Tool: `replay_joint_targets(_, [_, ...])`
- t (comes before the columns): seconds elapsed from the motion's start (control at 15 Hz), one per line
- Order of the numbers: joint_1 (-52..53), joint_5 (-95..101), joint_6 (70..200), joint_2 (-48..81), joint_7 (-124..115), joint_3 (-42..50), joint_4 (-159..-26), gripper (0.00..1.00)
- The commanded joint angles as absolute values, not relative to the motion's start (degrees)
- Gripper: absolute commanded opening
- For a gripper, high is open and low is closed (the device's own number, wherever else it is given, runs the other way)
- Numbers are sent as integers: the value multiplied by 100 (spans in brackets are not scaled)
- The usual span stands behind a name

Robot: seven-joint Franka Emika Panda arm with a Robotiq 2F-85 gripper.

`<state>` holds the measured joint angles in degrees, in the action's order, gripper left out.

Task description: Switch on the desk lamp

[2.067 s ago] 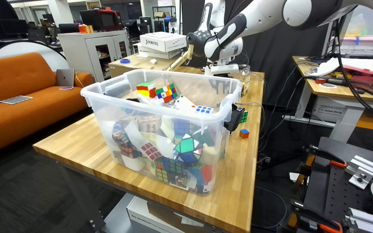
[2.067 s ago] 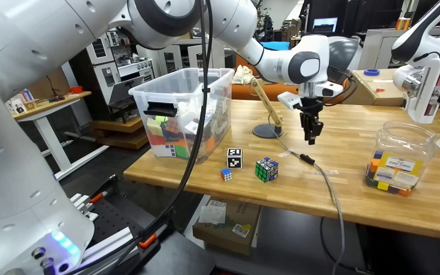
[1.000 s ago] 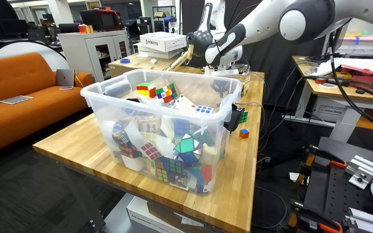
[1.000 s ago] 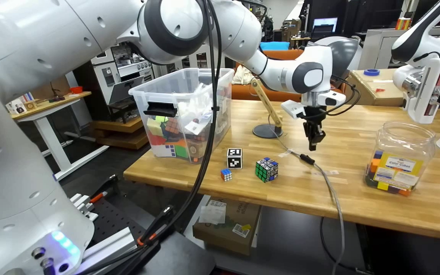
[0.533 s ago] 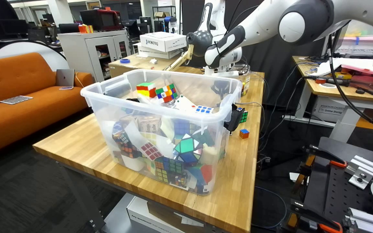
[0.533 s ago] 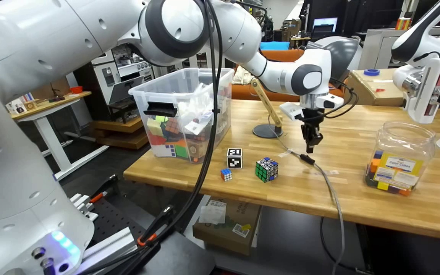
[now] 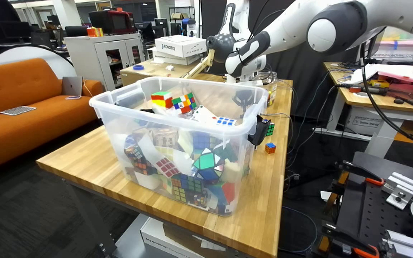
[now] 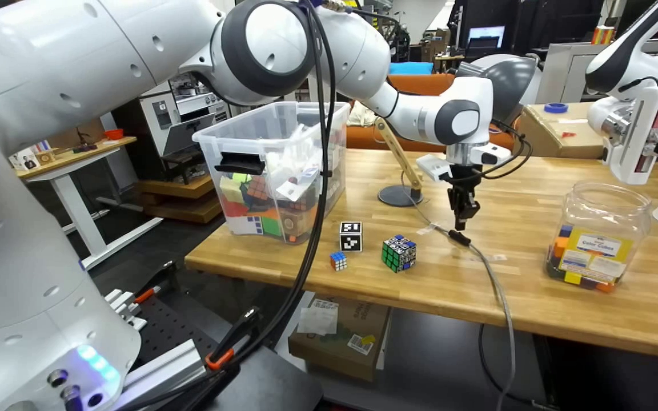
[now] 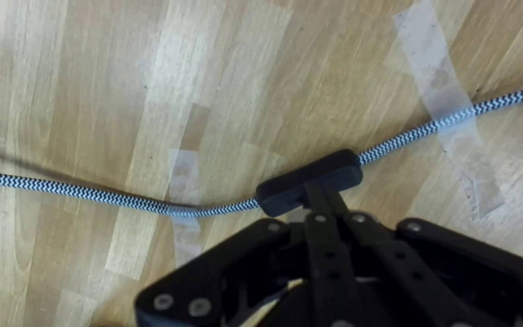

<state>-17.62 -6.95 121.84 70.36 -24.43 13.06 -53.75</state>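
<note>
Wrist view | jaws clenched, nothing visible between | cord switch just right of frame centre, partly covered by them, long axis rising lower left to upper right, contact unclear | press probably next | desk lamp upper middle in an exterior view

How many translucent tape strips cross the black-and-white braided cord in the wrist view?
2: one translucent tape strip left of the oblong black cord switch, a second strip right of it in that view; none looks hidden.
</note>
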Motion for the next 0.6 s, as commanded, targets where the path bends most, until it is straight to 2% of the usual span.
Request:
replay_joint_targets(0.0, [-1909,-707,11854,7308,-2373,1178,-4861,0])
replay_joint_targets(0.53, [-1971,-754,11704,7499,-2363,1225,-4506,0])
